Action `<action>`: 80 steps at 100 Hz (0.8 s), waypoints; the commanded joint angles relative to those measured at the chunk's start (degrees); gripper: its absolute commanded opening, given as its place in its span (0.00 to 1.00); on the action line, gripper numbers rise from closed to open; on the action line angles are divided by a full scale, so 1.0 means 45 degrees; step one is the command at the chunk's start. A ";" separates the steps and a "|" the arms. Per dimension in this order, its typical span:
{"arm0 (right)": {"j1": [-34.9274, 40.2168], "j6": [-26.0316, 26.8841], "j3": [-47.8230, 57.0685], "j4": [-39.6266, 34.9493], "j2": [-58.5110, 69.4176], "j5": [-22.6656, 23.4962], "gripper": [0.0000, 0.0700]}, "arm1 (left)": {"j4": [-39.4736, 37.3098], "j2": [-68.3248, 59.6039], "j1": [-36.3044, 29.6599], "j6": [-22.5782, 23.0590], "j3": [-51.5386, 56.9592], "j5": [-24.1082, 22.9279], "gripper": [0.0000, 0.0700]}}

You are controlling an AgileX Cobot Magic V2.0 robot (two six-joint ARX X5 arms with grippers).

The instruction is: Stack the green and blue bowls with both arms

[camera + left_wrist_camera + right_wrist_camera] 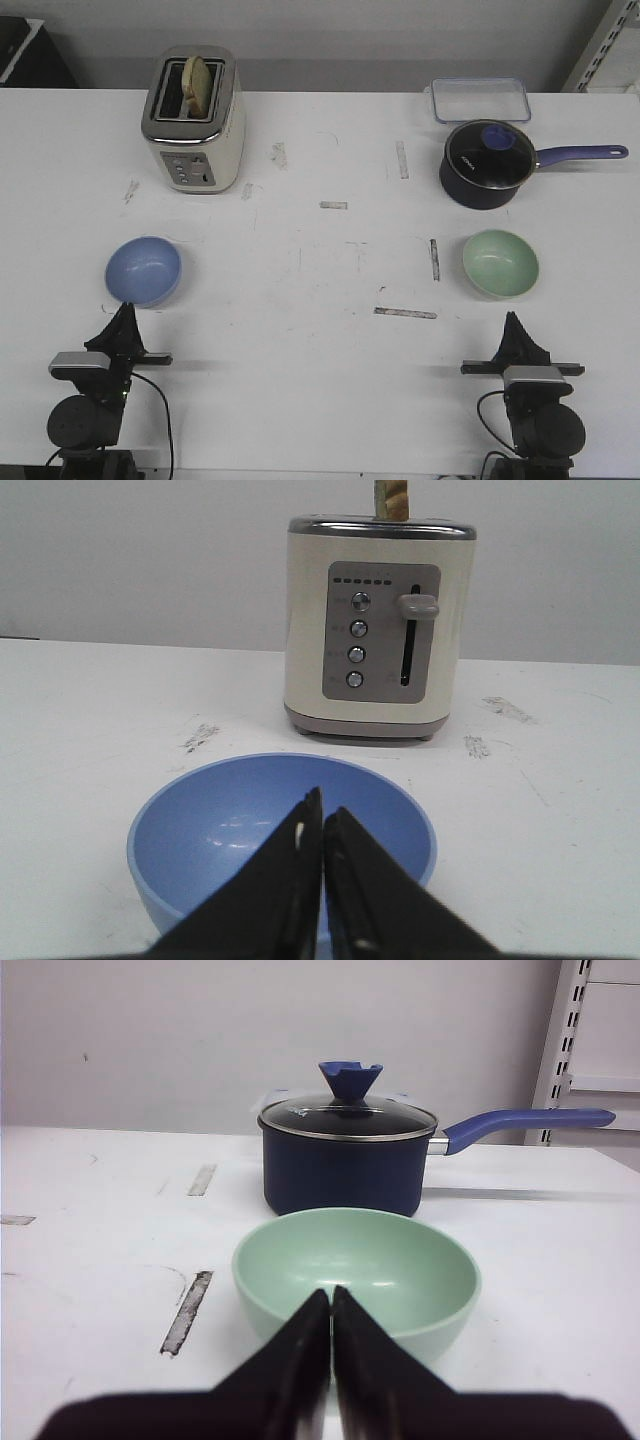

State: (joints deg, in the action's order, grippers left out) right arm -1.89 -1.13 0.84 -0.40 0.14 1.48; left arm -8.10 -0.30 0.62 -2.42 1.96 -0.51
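Observation:
The blue bowl (144,270) sits upright on the white table at the left; it also shows in the left wrist view (230,830). The green bowl (500,263) sits upright at the right, and shows in the right wrist view (390,1270). My left gripper (122,312) is shut and empty, just in front of the blue bowl (321,805). My right gripper (512,322) is shut and empty, just in front of the green bowl (331,1295). The two bowls stand far apart.
A cream toaster (195,120) with bread in it stands at the back left. A dark blue saucepan (488,165) with a glass lid stands behind the green bowl, its handle pointing right. A clear lidded box (481,99) lies at the back right.

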 commanded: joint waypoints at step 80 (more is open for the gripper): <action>-0.0015 -0.0044 -0.0024 0.0495 -0.0015 0.0015 0.00 | -0.0121 0.0024 0.0024 0.0053 -0.0262 0.0015 0.00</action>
State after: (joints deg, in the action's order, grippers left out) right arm -1.89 -1.13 0.84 0.82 0.14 1.45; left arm -8.10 -0.30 0.62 -2.42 1.96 -0.51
